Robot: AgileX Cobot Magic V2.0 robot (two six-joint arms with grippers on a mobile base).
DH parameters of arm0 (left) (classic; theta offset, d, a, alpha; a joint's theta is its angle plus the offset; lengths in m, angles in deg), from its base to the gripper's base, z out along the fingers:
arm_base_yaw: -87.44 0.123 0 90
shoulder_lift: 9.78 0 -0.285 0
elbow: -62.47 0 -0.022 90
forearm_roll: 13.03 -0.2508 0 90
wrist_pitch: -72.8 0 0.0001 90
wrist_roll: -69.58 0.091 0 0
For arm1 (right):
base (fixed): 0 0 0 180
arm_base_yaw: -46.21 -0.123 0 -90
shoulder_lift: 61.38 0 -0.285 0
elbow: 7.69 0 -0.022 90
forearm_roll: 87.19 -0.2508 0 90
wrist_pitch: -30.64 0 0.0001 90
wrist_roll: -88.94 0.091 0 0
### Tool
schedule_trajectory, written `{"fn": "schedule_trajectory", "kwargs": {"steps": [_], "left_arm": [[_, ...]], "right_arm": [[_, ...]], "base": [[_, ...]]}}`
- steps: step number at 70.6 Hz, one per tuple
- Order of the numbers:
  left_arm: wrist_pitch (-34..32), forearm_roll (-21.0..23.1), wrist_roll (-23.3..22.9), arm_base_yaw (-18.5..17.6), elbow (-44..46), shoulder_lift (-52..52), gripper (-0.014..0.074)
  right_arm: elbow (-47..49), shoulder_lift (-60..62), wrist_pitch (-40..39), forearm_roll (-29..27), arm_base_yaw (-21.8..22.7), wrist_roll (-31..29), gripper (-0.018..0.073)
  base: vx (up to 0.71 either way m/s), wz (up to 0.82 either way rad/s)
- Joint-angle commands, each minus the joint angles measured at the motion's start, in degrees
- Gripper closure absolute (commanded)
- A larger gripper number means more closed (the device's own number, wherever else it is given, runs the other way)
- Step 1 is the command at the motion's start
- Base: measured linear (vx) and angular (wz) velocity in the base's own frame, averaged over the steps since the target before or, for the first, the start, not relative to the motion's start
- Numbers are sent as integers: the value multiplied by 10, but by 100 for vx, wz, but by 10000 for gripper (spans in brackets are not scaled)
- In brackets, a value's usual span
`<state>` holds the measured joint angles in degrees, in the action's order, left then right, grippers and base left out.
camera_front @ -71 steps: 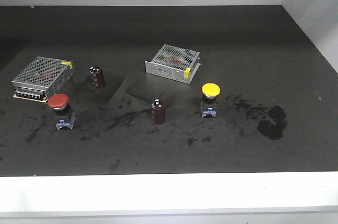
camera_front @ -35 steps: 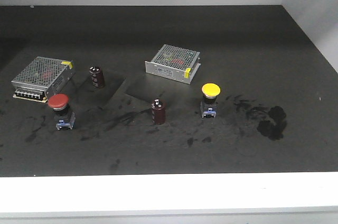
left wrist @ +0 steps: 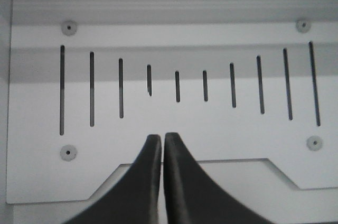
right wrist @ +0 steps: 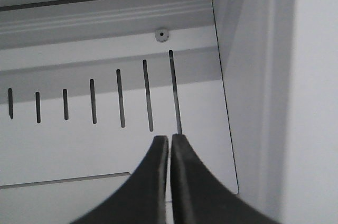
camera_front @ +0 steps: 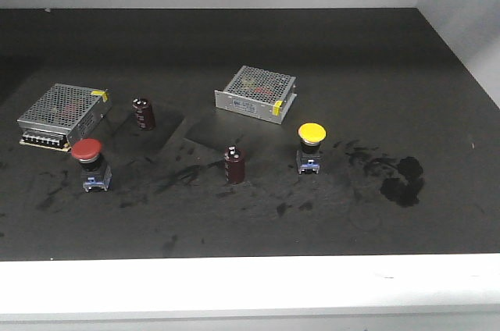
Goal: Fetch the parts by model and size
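Observation:
Two parts stand upright on the black mat in the front view: a red-capped push-button switch [camera_front: 87, 161] at the left and a yellow-capped one [camera_front: 312, 145] right of centre, each with a dark body and blue-grey base. Neither arm shows in that view. My left gripper [left wrist: 161, 138] is shut with nothing between its fingers, facing a white slotted panel [left wrist: 174, 49]. In the right wrist view my right gripper [right wrist: 169, 139] is likewise shut and empty, before the same kind of slotted panel [right wrist: 79, 65]. Neither wrist view shows the parts.
Two dark-brown capacitors [camera_front: 143, 112] [camera_front: 234, 164] stand on the mat. A perforated silver box [camera_front: 61, 116] lies at the left and another [camera_front: 256, 93] behind centre. Dark smudges [camera_front: 400, 179] mark the mat at the right. A white ledge [camera_front: 250, 284] runs along the front.

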<state>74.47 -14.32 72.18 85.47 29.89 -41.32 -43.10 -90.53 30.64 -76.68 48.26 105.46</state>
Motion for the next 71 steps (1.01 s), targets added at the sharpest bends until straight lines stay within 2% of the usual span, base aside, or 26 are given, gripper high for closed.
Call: {"fn": "schedule_trajectory", "kwargs": {"steps": [1,9,16,25,33,40,45,59,66,71], "left_arm": [[-24,-2,-3,-1,53,-74,603],[-24,-2,-3,-1,73,-131,599],[2,3,-4,-1,74,-165,585],[83,3,-4,-1,74,-197,536],[167,3,-4,-1,74,-218,444],[216,3,-4,-1,73,-229,335],[238,3,-4,-1,73,-236,223],[276,5,-11,-1,73,-240,-49],[282,7,-26,-1,73,-240,-125],[286,7,-29,-1,73,-240,-133]], "right_arm": [[56,-71,-17,4,0,-1,564],[76,-133,-12,4,0,-1,564],[76,-174,0,4,0,-1,561],[76,-213,62,4,0,-1,546],[76,-235,128,4,0,-1,484],[75,-246,163,-2,0,-1,386],[74,-249,181,-5,0,-1,300],[74,-250,224,-13,0,-6,-50],[74,-250,251,-17,0,-13,-170],[74,-250,265,-28,0,-26,-167]], "base": [[0,0],[0,0],[0,0],[0,0],[0,0],[0,0],[0,0],[0,0],[0,0],[0,0]]}}
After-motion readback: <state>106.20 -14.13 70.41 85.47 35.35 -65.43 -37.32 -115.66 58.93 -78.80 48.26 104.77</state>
